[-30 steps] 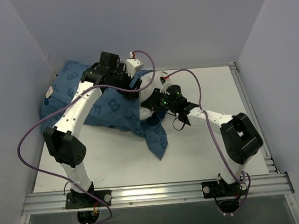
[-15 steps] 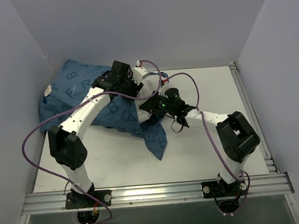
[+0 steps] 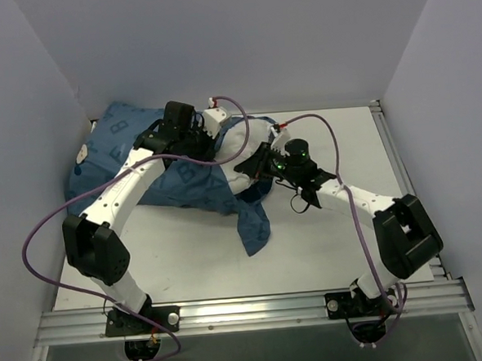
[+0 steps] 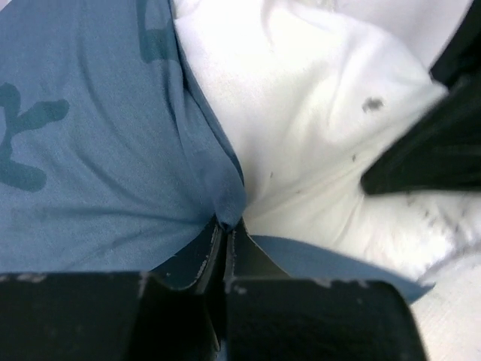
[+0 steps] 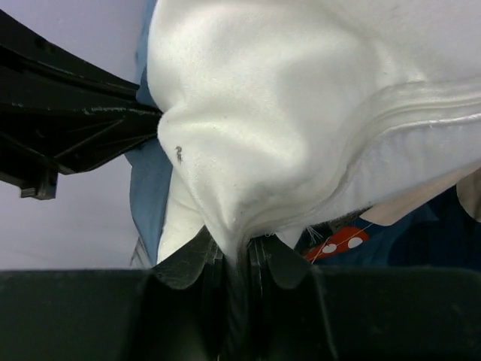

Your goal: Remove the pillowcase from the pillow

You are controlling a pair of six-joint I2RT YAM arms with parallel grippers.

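The dark blue printed pillowcase (image 3: 175,180) lies bunched at the back left, with a loose flap trailing toward the front. The white pillow (image 3: 261,133) bulges out of its open right end. My left gripper (image 3: 221,142) is shut on a fold of the pillowcase (image 4: 113,150) at its mouth, right beside the pillow (image 4: 316,113). My right gripper (image 3: 253,163) is shut on a corner of the pillow (image 5: 301,98). In the right wrist view, blue cloth (image 5: 150,188) and a red spotted bow (image 5: 338,242) show around that corner. The two grippers sit close together.
The white table (image 3: 335,240) extends to the right and front. Grey walls close in on the left, back and right. A metal rail (image 3: 249,311) runs along the near edge, and purple cables (image 3: 47,217) loop off both arms.
My left gripper has gone from open to shut on the pillowcase edge and drawn back left. My right gripper, still holding the pillow, has shifted slightly right.
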